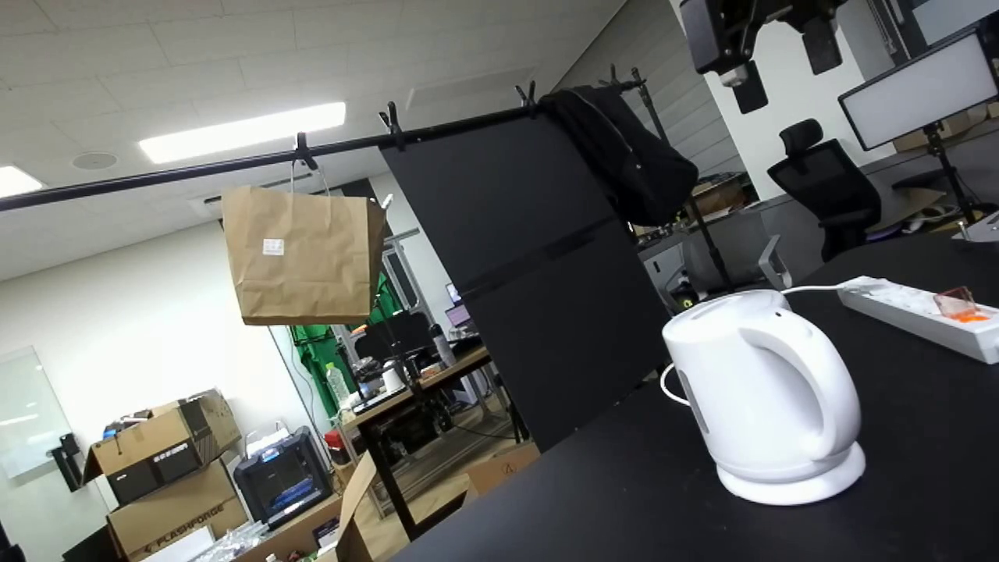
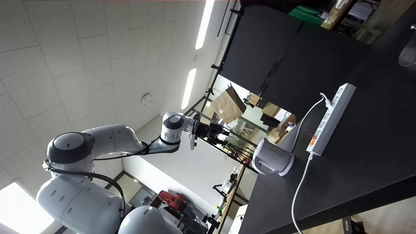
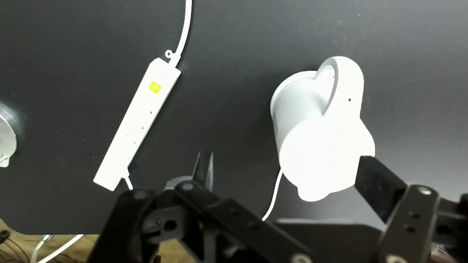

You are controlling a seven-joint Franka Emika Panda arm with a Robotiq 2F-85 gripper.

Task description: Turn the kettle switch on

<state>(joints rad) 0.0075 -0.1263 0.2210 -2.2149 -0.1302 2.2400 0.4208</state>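
The white kettle (image 1: 741, 406) stands upright on its round base (image 1: 792, 485) on the dark tabletop (image 3: 226, 73), its handle (image 3: 350, 78) seen from above in the wrist view. I cannot make out the switch for certain; a dark dot (image 3: 349, 99) marks the top of the handle, but whether it belongs to the switch I cannot tell. A white cord (image 2: 301, 124) leads from near the base to a plug (image 2: 329, 104) in the long power strip (image 2: 326, 122), which lies apart from the kettle, an orange button (image 2: 313, 141) near one end. Over the kettle, clear of it in both exterior views, hangs the pincer (image 1: 786, 69), its fingers (image 1: 751, 89) spread wide and holding nothing. I take the step in hand to be the approach, with the switch not yet reached. The next move would seem to call for coming down on the handle side, probably with the fingers drawn together into one narrow tip, lined up before any contact; then a short, gentle press, since a light plastic body could slide or tip if pushed off-centre.
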